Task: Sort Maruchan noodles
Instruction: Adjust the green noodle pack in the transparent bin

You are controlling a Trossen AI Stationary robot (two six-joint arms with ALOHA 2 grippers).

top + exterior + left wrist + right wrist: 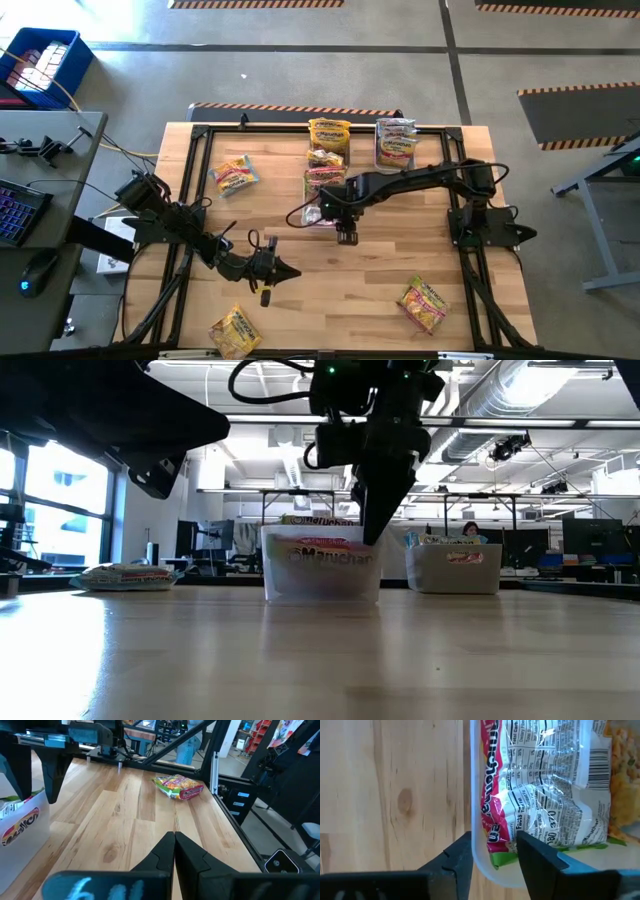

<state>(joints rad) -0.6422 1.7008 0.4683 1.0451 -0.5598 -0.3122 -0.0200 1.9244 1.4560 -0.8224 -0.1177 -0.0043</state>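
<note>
Looking past the right claw (pixel 492 852), its wrist view alone shows half-open fingers straddling the clear bin (pixel 476 851) wall, one finger inside by the red-and-white noodle packet (pixel 535 795); left claw (pixel 268 272) shut, empty, over the surface (pixel 380 270).

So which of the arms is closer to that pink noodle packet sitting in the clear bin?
The right. Its gripper straddles the bin's wall beside the pink packet; the left gripper waits farther off over bare table.
</note>
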